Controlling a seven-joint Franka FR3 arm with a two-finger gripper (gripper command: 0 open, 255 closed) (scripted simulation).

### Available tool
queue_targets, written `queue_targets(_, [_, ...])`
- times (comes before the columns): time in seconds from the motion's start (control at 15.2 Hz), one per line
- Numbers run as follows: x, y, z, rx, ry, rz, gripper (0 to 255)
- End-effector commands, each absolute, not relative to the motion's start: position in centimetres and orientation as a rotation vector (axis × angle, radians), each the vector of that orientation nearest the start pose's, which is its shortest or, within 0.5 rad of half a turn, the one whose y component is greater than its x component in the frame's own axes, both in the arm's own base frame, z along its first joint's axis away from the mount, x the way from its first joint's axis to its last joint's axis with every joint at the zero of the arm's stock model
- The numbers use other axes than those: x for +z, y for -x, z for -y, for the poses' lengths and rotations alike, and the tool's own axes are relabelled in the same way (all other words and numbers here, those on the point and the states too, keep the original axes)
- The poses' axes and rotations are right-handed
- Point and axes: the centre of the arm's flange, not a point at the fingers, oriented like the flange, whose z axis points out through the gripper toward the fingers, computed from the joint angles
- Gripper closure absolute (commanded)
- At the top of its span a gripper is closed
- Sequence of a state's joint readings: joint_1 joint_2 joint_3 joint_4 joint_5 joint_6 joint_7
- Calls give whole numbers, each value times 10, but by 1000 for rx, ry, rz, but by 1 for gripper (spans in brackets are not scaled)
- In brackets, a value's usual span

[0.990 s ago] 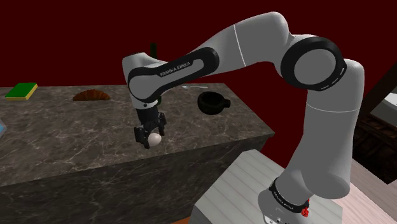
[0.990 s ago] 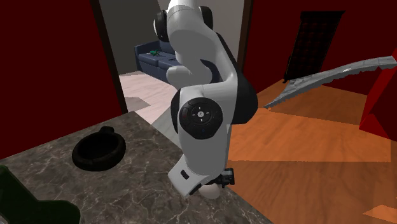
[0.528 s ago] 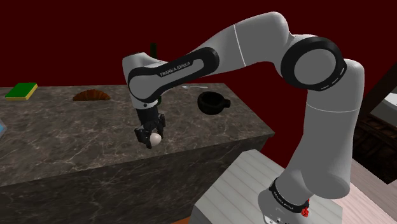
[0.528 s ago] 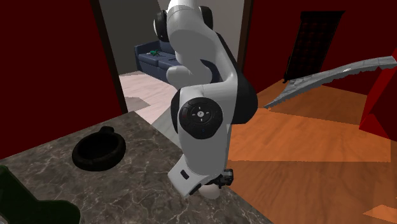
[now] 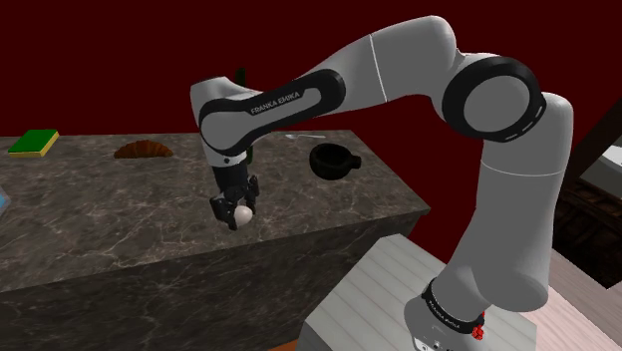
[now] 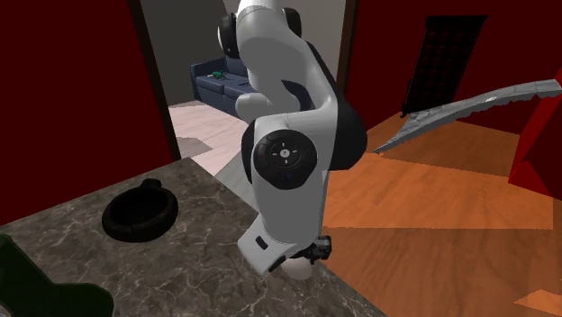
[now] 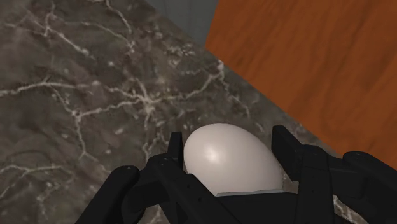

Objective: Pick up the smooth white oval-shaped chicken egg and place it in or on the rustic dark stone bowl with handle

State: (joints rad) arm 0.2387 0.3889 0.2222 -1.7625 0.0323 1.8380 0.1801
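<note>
Egg: smooth, off-white, oval, with a soft sheen on its rounded end. It sits well apart from the bowl, off to the bowl's left in the shoulder view and nearer the worktop's front edge.
Fingers: black, angular and matte, pinching the egg from both sides, with its blunt end poking out past the tips.
Height: the egg hangs low over the worktop. Whether it has fully cleared the surface I cannot tell.
Bowl: dark, almost black, round and shallow, with a thick rough rim and a stubby handle. It is empty.
Worktop: dark grey-brown stone, polished, and threaded with pale veins.
Arm: glossy white shells with dark joints, bent down from above and to the bowl's left in the shoulder view.
Other things: a flat green sponge and a brown curved pastry lie far from the bowl, toward the worktop's end on the shoulder view's left.
Floor: orange wood planks, beyond the worktop's edge.
Done: the grasp looks secure.
Left: by my judgement, lifting clear, carrying the egg across to the bowl, lowering it in and letting go.
</note>
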Motion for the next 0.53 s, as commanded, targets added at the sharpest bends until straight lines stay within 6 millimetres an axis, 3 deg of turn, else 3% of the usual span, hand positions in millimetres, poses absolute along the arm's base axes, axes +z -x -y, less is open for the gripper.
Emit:
queue_targets(0.0, [339, -551, -266, 506, 3060, 407, 255])
queue_targets(0.46, [376, -551, -266, 506, 3060, 407, 255])
